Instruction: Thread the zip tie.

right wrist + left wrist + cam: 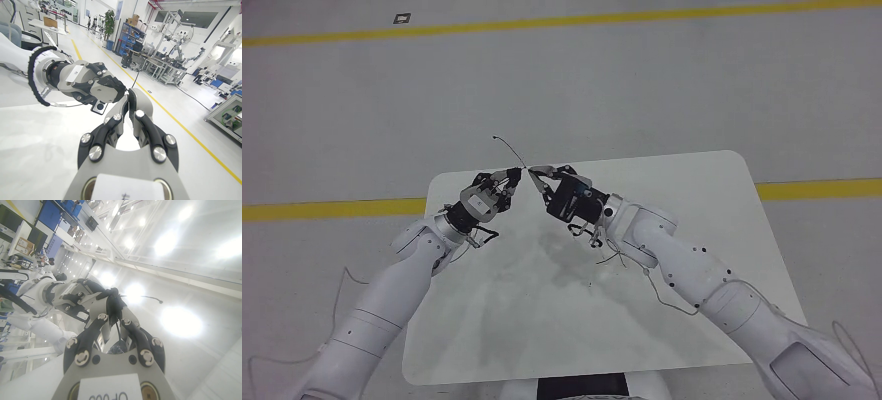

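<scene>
Zip tie, a thin dark strand, arced away from two grippers that met tip to tip above the far edge of the white tabletop in the top view. The left gripper and right gripper held it off the surface, probably so that one end could be fed through the head. Pale floor crossed by yellow lines surrounded the tabletop.

From the left wrist, the left gripper was clamped on the zip tie, whose free length curved out beneath bright ceiling lights.

From the right wrist, the right gripper pinched the strand, with the left gripper touching its tips. Behind them stood workshop shelving and benches.
</scene>
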`<state>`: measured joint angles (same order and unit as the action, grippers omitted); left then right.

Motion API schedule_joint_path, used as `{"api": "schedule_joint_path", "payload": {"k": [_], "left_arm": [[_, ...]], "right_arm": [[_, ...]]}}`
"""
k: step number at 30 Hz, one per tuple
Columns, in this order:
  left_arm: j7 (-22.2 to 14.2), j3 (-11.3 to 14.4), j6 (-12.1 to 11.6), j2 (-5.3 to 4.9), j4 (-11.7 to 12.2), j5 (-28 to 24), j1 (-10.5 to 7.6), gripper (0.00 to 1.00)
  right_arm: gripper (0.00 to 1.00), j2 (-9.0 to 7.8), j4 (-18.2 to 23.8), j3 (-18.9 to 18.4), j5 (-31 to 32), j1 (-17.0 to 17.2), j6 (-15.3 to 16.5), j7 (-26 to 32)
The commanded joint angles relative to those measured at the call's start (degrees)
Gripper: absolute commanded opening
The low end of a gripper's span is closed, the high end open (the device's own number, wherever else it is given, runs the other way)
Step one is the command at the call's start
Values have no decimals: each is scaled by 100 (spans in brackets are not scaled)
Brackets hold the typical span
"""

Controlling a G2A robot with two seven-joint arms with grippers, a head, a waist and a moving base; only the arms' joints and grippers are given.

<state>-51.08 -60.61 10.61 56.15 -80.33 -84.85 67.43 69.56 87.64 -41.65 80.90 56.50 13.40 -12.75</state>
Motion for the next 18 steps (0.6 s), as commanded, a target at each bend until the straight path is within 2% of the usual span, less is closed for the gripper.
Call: {"api": "schedule_joint_path", "payload": {"k": [1, 18], "left_arm": [[0, 0, 0, 0, 0, 0, 0, 0], [0, 0, 0, 0, 0, 0, 0, 0]], "right_arm": [[0, 12, 0, -23, 34, 16, 23, 24], [0, -39, 171, -562, 414, 404, 194, 313]]}}
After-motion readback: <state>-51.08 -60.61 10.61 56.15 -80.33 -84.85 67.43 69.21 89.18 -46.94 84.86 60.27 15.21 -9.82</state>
